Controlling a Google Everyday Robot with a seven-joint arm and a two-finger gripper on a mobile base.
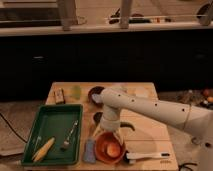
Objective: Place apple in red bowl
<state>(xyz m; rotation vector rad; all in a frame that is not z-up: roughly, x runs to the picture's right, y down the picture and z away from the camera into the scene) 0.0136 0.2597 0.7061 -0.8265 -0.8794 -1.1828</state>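
The red bowl (107, 147) sits near the front edge of the wooden table (145, 135). The small yellow-orange apple (113, 149) lies inside it. My gripper (111, 131) hangs straight down from the white arm (150, 106), just above the bowl's far rim and a little behind the apple. The fingers show below the wrist, spread apart.
A green tray (52, 131) at the left holds a yellow corn cob (43, 149) and a fork (70, 137). A dark bowl (95, 93) stands at the back. A blue sponge (89, 150) lies left of the red bowl, a brush (145, 157) to its right.
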